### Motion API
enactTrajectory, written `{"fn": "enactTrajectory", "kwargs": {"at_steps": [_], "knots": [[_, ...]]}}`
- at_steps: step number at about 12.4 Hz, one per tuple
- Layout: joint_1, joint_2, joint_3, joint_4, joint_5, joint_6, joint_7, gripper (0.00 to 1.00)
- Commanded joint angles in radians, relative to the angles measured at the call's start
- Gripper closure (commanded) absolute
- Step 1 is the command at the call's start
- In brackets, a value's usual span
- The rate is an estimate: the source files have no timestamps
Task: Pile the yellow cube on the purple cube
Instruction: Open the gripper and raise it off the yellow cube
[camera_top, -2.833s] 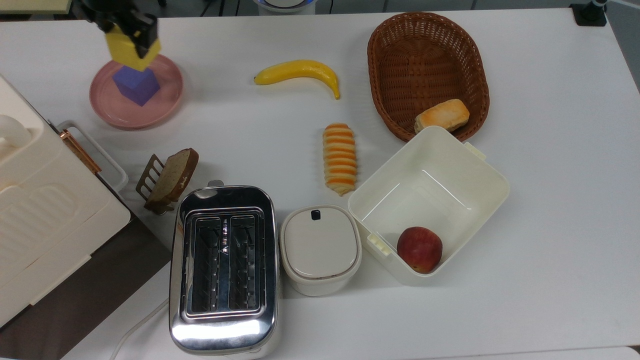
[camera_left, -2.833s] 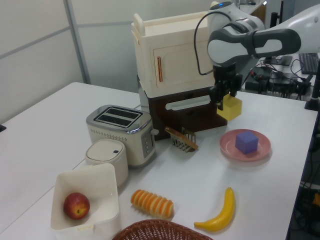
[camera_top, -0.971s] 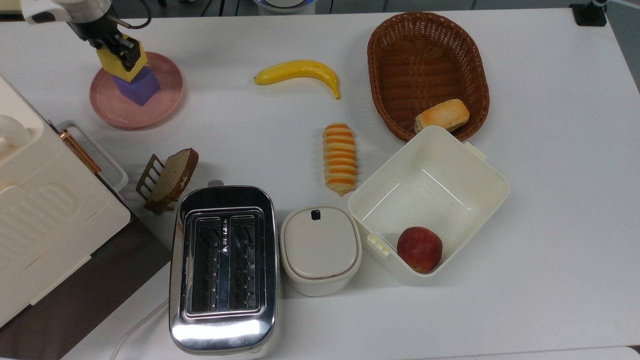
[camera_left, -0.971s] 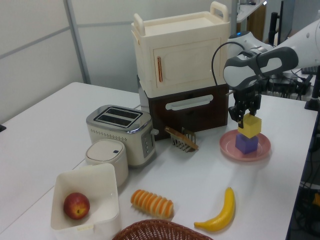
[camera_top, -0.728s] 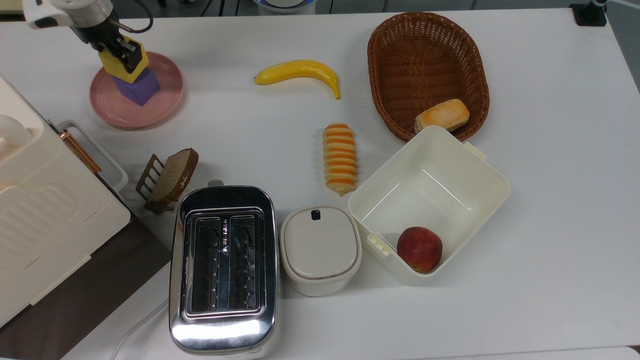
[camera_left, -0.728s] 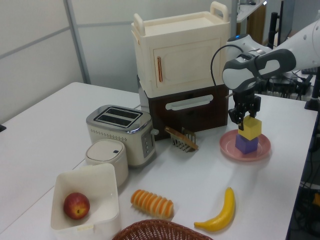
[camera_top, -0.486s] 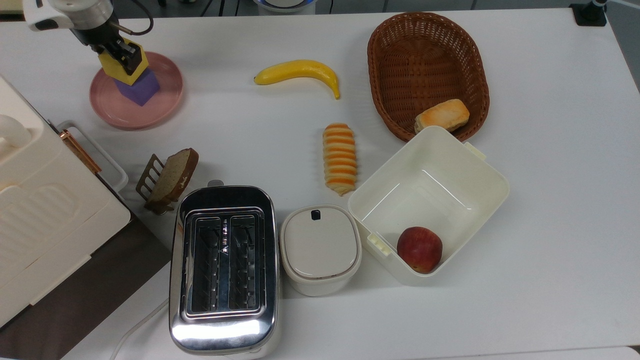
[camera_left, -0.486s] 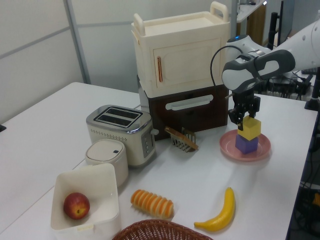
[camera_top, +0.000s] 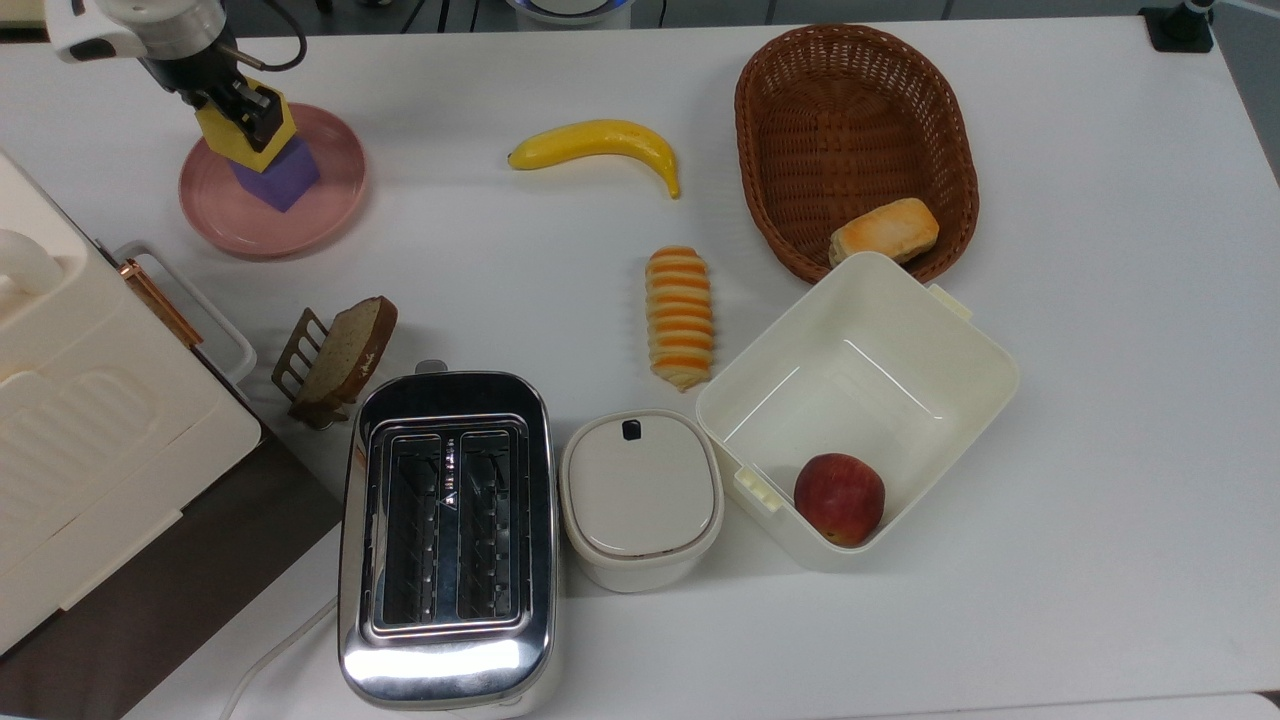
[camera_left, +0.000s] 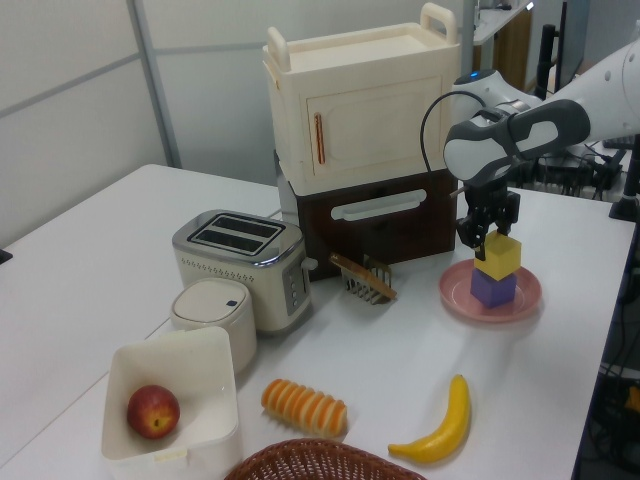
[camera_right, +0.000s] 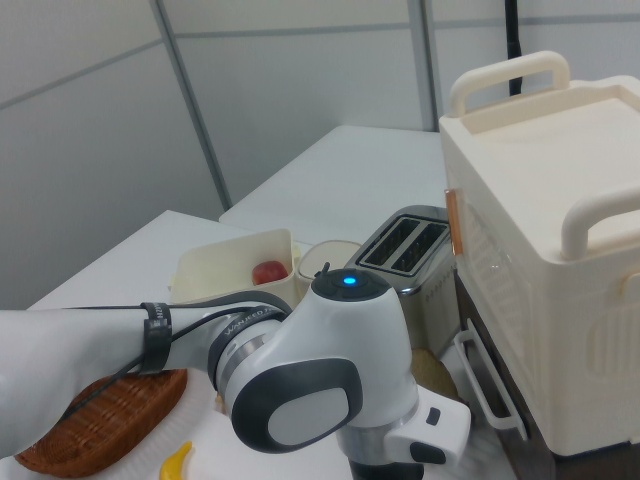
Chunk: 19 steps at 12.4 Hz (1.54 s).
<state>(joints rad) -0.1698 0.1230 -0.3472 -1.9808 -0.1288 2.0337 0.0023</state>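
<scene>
The yellow cube (camera_top: 245, 133) sits on top of the purple cube (camera_top: 280, 178), which rests on a pink plate (camera_top: 330, 200) near the top view's upper left corner of the white table (camera_top: 1100, 400). The tool (camera_top: 240, 105) is at the yellow cube, its fingers (camera_top: 262, 104) on either side of it, pinching it. In the left view the two cubes (camera_left: 497, 256) (camera_left: 492, 288) stand stacked, the tool (camera_left: 486, 230) reaching down from above. Well apart lie a banana (camera_top: 597, 143), a basket (camera_top: 850, 140) and a toaster (camera_top: 445, 540)
</scene>
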Motion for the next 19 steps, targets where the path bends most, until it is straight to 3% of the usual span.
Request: {"fn": "enactTrajectory", "kwargs": {"at_steps": [1, 5, 6, 7, 12, 15, 16, 19], "knots": [[0.01, -0.003, -0.009, -0.023, -0.002, 0.04, -0.022, 0.69], [0.015, 0.001, -0.006, -0.023, -0.003, 0.042, -0.022, 0.69], [0.015, 0.001, -0.004, -0.023, -0.005, 0.042, -0.022, 0.54], [0.015, 0.003, -0.004, -0.023, -0.006, 0.04, -0.024, 0.01], [0.015, -0.002, -0.006, -0.02, -0.026, 0.027, -0.022, 0.0], [0.016, -0.08, 0.007, 0.014, -0.069, -0.061, -0.021, 0.0], [0.01, -0.095, 0.045, 0.061, -0.069, -0.128, -0.018, 0.0], [-0.029, -0.094, 0.225, 0.233, -0.052, -0.314, -0.002, 0.0]]}}
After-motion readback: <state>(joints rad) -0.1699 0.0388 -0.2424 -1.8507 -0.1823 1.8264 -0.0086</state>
